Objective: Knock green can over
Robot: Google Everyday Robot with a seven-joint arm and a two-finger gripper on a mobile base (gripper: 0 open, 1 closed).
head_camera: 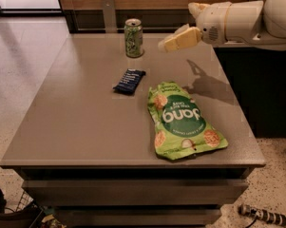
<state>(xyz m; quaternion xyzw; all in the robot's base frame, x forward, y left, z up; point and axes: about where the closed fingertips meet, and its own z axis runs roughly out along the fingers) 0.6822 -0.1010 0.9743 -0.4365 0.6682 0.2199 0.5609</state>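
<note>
The green can (133, 37) stands upright near the far edge of the grey table (76, 122). It is pale green with darker markings and a silver top. My gripper (168, 42) reaches in from the right on a white arm, its cream fingers pointing left toward the can. The tip is a short way to the right of the can, at about its height, and apart from it.
A dark blue snack bar (129, 81) lies in front of the can. A large bright green snack bag (183, 121) lies flat on the right half of the table. A dark counter stands to the right, and a wooden wall panel runs behind.
</note>
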